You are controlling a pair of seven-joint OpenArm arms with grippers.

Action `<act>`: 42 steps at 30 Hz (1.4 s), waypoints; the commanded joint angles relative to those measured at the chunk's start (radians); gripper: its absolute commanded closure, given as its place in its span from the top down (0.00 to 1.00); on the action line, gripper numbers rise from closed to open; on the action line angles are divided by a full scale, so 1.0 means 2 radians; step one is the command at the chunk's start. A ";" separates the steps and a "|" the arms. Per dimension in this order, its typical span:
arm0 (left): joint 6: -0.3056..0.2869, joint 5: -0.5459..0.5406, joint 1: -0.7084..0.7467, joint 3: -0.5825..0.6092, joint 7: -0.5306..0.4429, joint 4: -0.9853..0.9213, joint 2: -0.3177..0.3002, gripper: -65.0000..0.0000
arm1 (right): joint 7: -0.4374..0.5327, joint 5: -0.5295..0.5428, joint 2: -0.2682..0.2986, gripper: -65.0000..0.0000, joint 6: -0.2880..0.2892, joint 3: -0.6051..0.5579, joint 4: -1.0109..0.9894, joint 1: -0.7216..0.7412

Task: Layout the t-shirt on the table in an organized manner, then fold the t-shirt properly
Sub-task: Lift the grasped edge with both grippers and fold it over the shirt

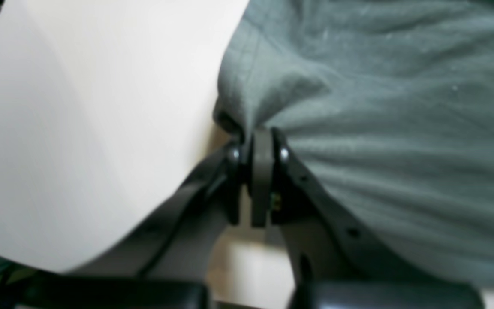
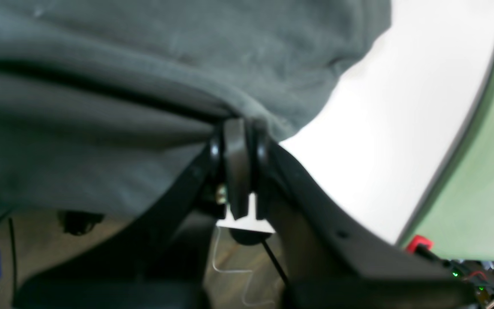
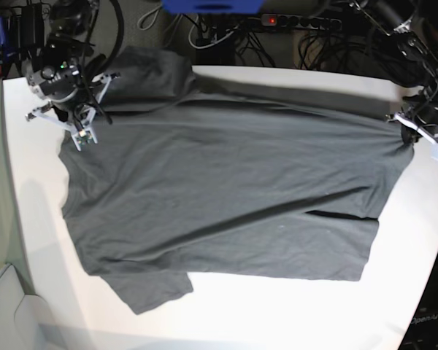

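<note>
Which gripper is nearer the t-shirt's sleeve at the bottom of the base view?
Right. The right gripper pinches the t-shirt edge above that sleeve; the left gripper grips the opposite side.

**Both grippers clamped, arms spread wide**

The left gripper (image 1: 260, 139) has its jaws pressed together, pinching a bunched fold of the shirt (image 1: 401, 107). The right gripper (image 2: 240, 128) is likewise closed on cloth. In the base view, the arms reach in from opposite far corners, well apart.

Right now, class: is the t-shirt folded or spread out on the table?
Spread, not neatly folded: the t-shirt lies open across the table, wrinkled, one flap doubled over.
</note>
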 commanded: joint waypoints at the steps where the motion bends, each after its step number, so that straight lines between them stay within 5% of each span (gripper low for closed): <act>1: 0.003 -0.005 -0.005 -0.002 -0.011 0.015 -0.009 0.00 | 0.004 -0.007 0.006 0.00 -0.002 0.002 0.009 0.010; 42: 0.003 -0.002 -0.121 0.064 -0.016 -0.017 -0.010 0.00 | 0.009 -0.009 0.013 0.00 -0.002 -0.031 -0.014 0.097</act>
